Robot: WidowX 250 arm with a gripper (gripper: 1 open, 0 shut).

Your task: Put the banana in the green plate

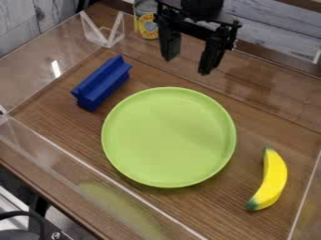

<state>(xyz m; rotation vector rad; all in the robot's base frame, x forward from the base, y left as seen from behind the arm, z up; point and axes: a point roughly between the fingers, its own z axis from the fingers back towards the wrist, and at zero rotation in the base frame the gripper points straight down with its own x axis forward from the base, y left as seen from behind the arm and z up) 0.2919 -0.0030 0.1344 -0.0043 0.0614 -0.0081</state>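
Gripper (189,54) wide apart, empty, above one green plate (168,136), one banana (268,179), one blue block (101,82).

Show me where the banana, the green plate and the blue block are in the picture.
banana (267,180): camera view, middle of its yellow body.
green plate (170,136): camera view, bare flat centre.
blue block (101,82): camera view, middle of its top face.

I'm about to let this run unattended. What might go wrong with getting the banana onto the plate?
1. The open gripper hangs far from the banana, with the plate between; a low crossing might clip its rim.
2. The banana lies near the table's edge; a poor grasp might push it off.
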